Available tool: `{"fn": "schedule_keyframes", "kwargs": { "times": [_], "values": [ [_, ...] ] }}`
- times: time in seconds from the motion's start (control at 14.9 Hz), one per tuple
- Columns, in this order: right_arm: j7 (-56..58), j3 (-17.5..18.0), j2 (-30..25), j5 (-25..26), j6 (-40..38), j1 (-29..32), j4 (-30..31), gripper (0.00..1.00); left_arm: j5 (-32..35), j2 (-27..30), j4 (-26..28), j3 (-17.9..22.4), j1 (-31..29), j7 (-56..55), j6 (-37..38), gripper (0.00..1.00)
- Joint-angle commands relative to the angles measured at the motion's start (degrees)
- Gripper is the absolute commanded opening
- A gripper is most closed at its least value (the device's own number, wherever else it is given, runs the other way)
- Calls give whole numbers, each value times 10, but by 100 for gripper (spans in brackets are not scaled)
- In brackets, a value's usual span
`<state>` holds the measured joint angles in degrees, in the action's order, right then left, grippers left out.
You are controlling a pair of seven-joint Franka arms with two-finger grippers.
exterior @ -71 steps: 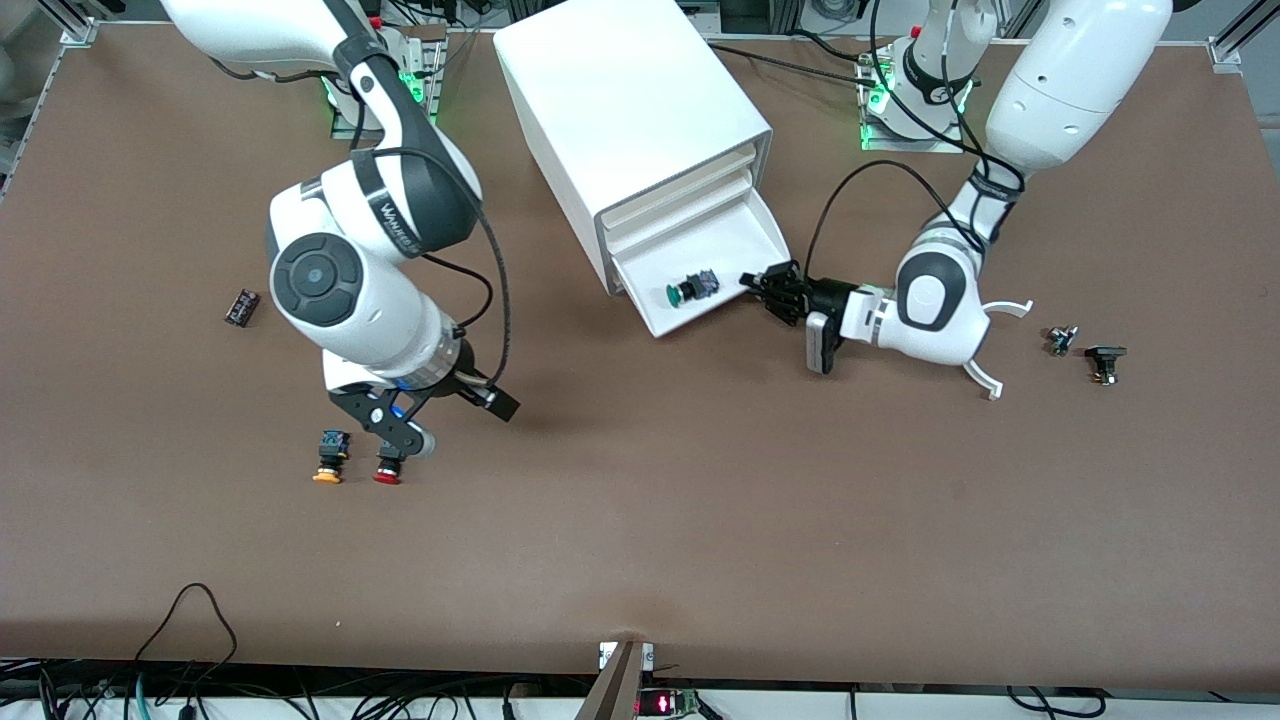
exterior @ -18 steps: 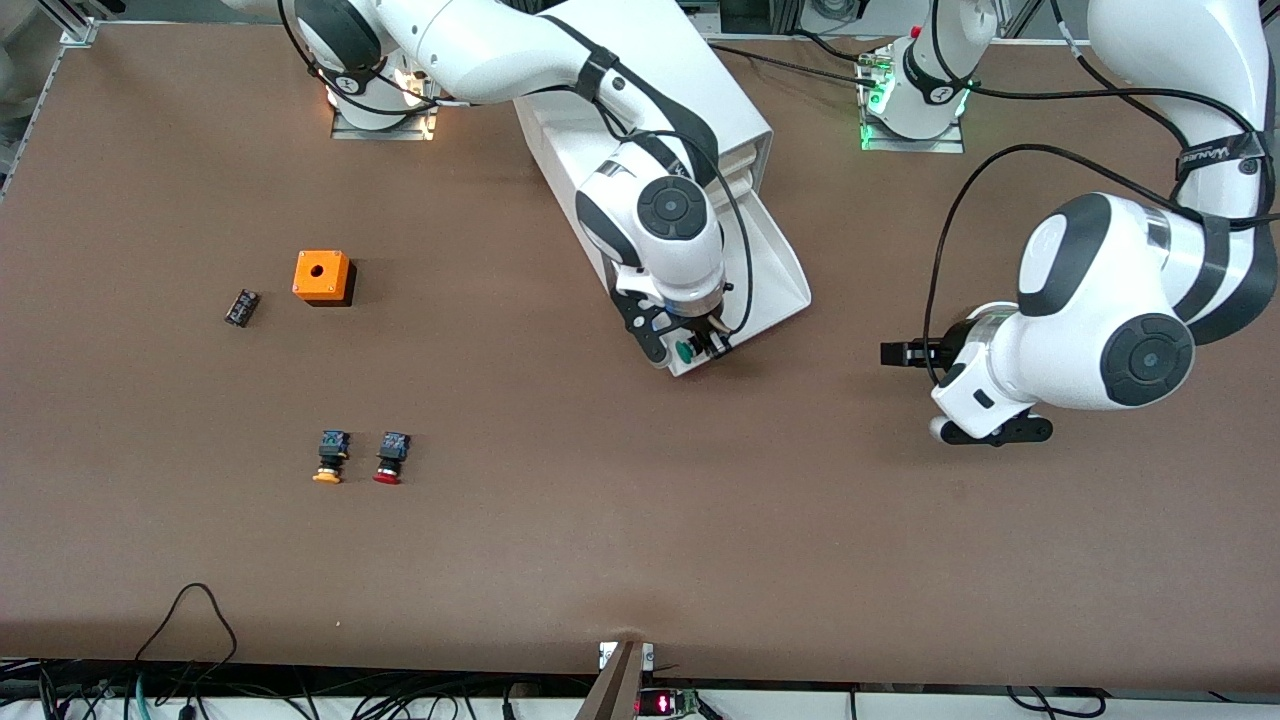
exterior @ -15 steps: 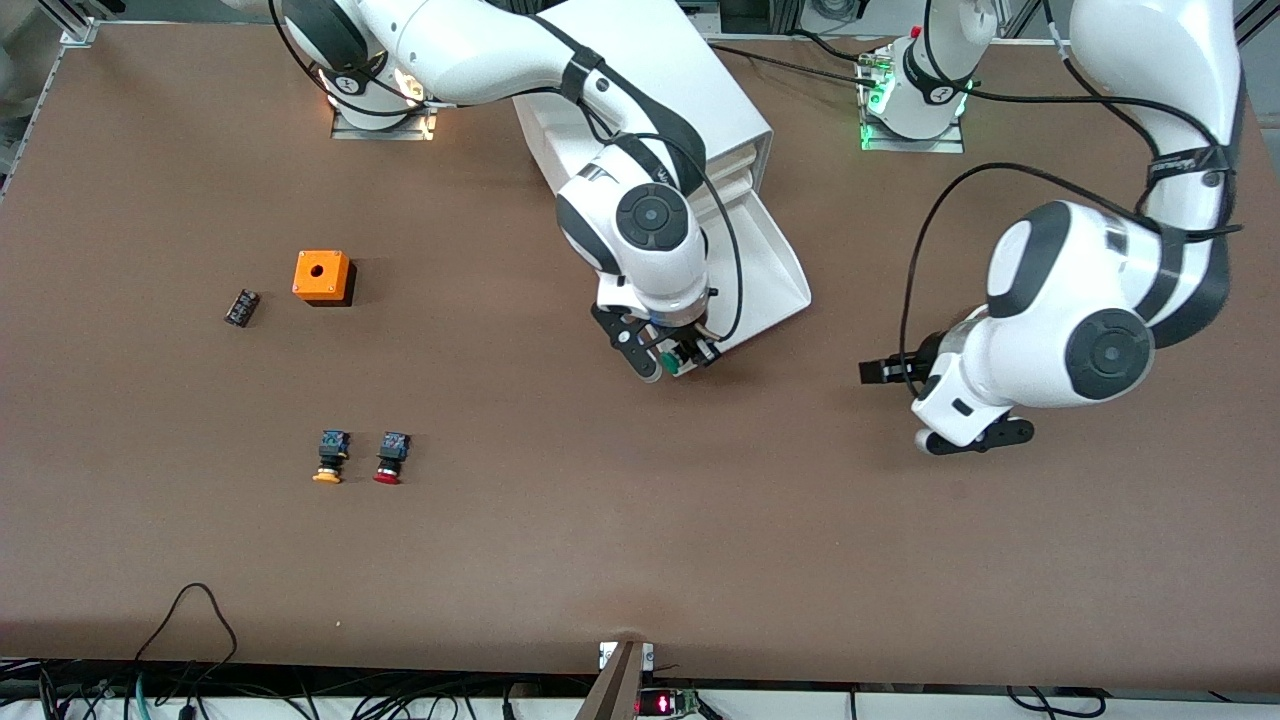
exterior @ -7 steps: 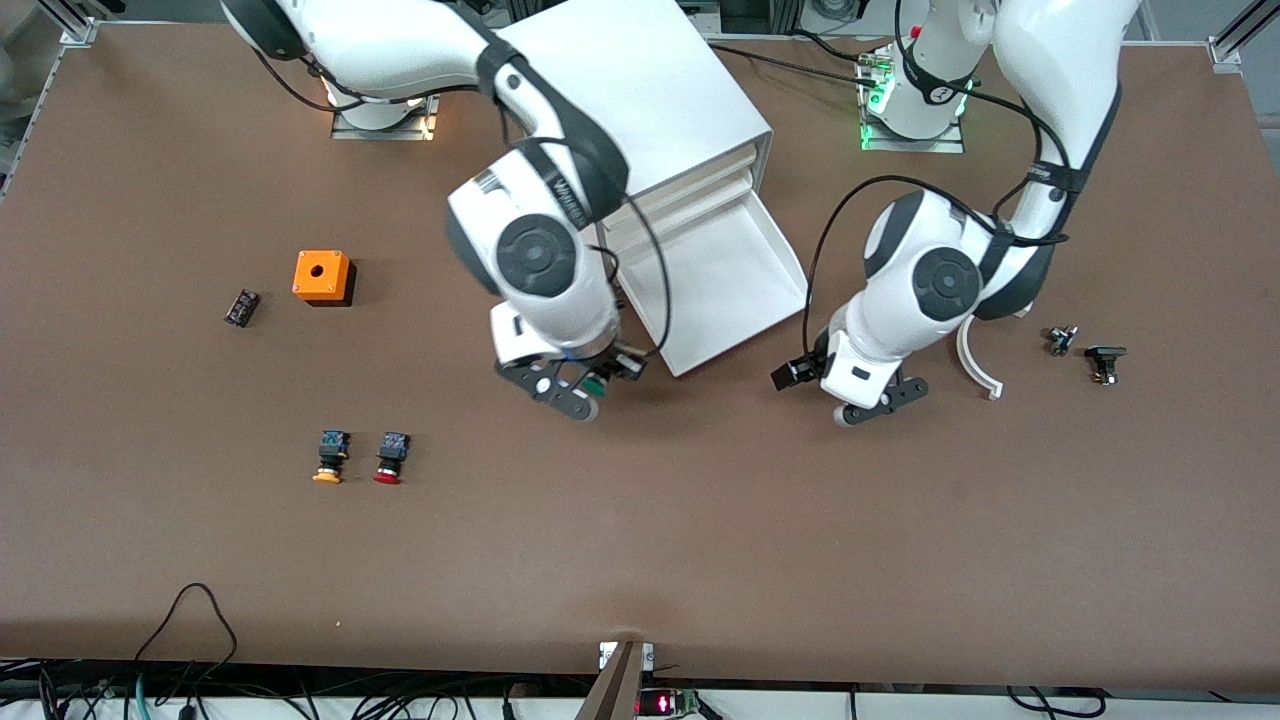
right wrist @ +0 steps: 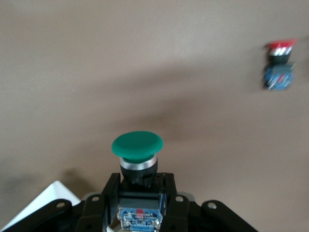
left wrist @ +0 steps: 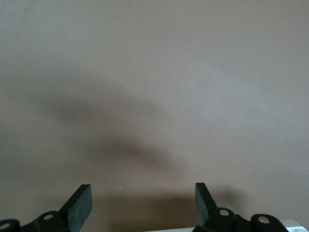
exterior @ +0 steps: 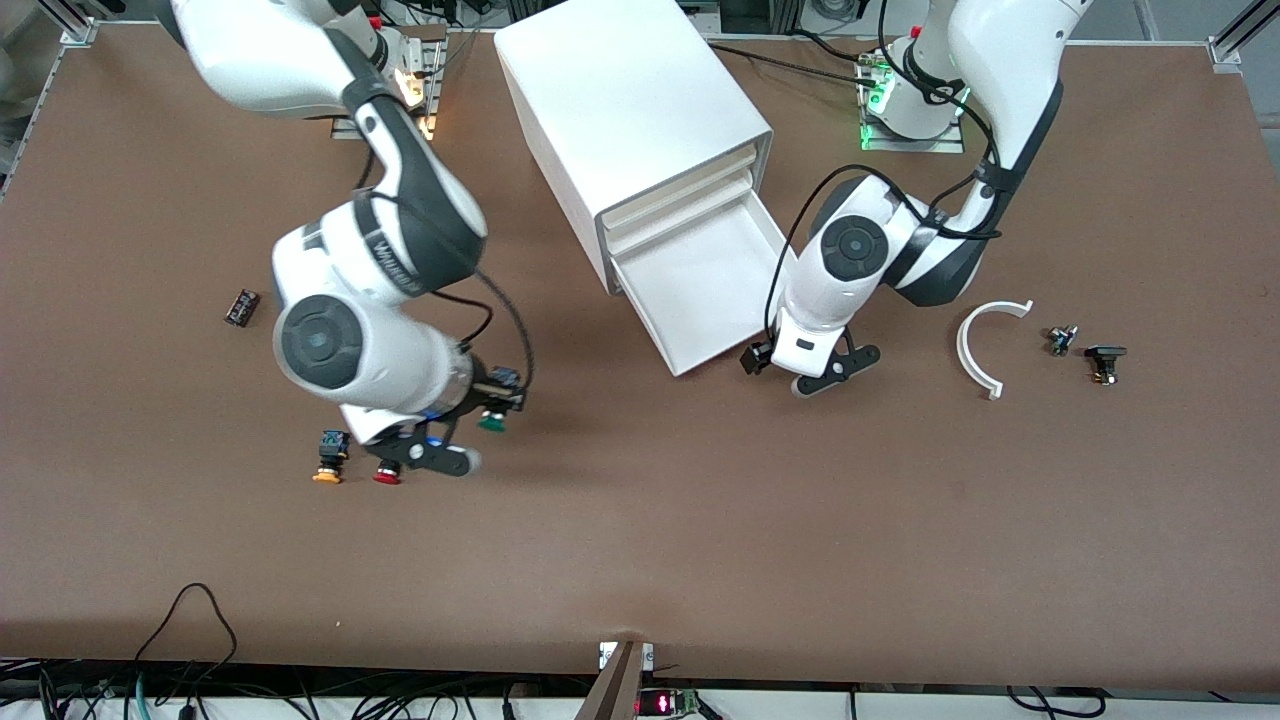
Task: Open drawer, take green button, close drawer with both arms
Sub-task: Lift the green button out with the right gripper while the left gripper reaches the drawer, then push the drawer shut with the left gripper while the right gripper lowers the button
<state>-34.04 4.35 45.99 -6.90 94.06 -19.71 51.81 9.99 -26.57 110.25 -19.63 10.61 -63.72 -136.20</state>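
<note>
Now, right gripper (exterior: 487,400): it is hanging over bare table, clear of the cabinet and toward the right arm's end, just beside the red button; its jaws are clamping the body of the button.
Button (exterior: 492,422): it is riding in the right gripper, off the table, its green cap sticking out past the fingertips; in the right wrist view (right wrist: 137,146) the cap is pointing away from the camera and the blue-and-black body is sitting between the jaws.
Left gripper (exterior: 800,368): it is hovering low over the table at the drawer's front corner toward the left arm's end; its jaws are standing wide apart and gripping nothing, as the left wrist view (left wrist: 140,205) is showing.
Drawer (exterior: 738,318): it is standing pulled out from the cabinet (exterior: 630,110), and its tray is showing only white floor.
Red button (exterior: 386,474): it is lying on the table beside the orange button (exterior: 328,462), and is partly under the right arm.
White arc (exterior: 980,340): it is lying on the table toward the left arm's end, near two small dark parts (exterior: 1085,352).
Small black part (exterior: 241,306): it is lying toward the right arm's end of the table.
</note>
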Motion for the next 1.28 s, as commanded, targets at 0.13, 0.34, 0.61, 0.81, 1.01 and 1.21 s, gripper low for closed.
{"fn": "schedule_keyframes", "kwargs": {
  "times": [0.13, 0.34, 0.61, 0.81, 1.01, 1.21],
  "values": [
    [91, 3, 1, -3, 84, 46, 62, 0, 41, -15, 12, 3, 15, -62, -10, 95],
    [132, 2, 1, -1, 153, 60, 128, 0, 42, -20, 17, 2, 25, -72, -10, 95],
    [179, 1, 1, 0, 224, 77, 184, 0, 42, -26, 28, -15, 37, -74, -6, 98],
    [203, 1, 5, 1, 280, 82, 224, 0, 36, -26, 37, -44, 35, -76, -1, 99],
    [216, 1, 9, 1, 328, 87, 263, 0, 30, -29, 43, -66, 31, -78, -1, 99],
    [215, 1, 16, 1, 361, 87, 286, 0, 23, -36, 52, -88, 30, -78, -1, 99]
  ]
}}
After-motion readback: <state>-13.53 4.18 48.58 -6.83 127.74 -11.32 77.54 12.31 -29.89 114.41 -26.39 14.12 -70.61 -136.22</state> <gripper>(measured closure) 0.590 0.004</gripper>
